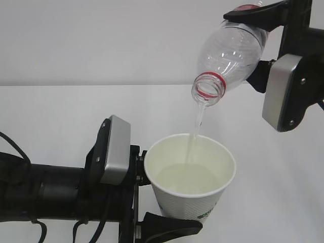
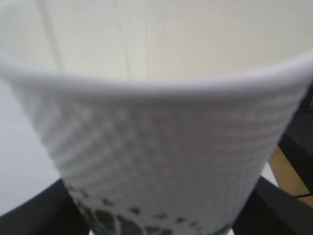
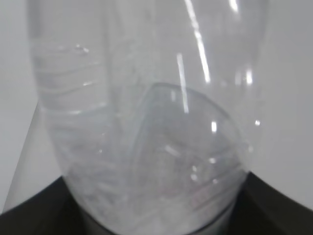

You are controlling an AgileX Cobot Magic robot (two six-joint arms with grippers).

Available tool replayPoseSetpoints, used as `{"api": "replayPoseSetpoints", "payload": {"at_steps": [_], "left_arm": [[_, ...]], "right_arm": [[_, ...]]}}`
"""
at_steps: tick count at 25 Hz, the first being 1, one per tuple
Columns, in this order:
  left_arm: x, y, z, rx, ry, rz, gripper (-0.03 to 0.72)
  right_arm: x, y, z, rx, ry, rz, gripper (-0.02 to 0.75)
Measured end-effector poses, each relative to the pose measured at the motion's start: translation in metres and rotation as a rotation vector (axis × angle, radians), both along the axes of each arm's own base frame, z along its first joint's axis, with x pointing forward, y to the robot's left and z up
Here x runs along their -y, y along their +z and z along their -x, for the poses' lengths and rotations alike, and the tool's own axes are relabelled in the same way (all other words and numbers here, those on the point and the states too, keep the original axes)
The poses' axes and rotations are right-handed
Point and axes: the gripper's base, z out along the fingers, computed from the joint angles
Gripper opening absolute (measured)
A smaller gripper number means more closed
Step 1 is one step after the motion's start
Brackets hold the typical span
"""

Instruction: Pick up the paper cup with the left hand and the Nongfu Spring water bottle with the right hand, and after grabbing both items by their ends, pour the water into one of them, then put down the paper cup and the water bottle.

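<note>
Cup logo (image 1: 208,214) illegible. Left gripper (image 1: 152,202) clamps paper cup (image 1: 190,187); right gripper (image 1: 255,38) clamps tilted bottle (image 1: 230,53); label hidden.

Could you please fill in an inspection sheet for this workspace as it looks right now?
Surface: white table, bare where visible.
Job's things: paper cup upright, partly filled; Nongfu Spring water bottle tilted mouth-down, water streaming into the cup.
Clutter: nothing seen.
Grippers: left end effector shut on the cup; right end effector shut on the bottle.
Cables: black cables on the left arm.
Surroundings: plain white wall.
</note>
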Motion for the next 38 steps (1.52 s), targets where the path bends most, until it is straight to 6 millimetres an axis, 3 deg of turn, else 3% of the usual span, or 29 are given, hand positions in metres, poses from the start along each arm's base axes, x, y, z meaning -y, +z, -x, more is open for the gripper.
{"api": "replayPoseSetpoints", "payload": {"at_steps": [38], "left_arm": [[-0.0003, -0.0007, -0.0017, -0.004, 0.02, -0.008, 0.554]], "right_arm": [[0.0002, 0.0003, -0.0002, 0.009, -0.002, 0.005, 0.512]]}}
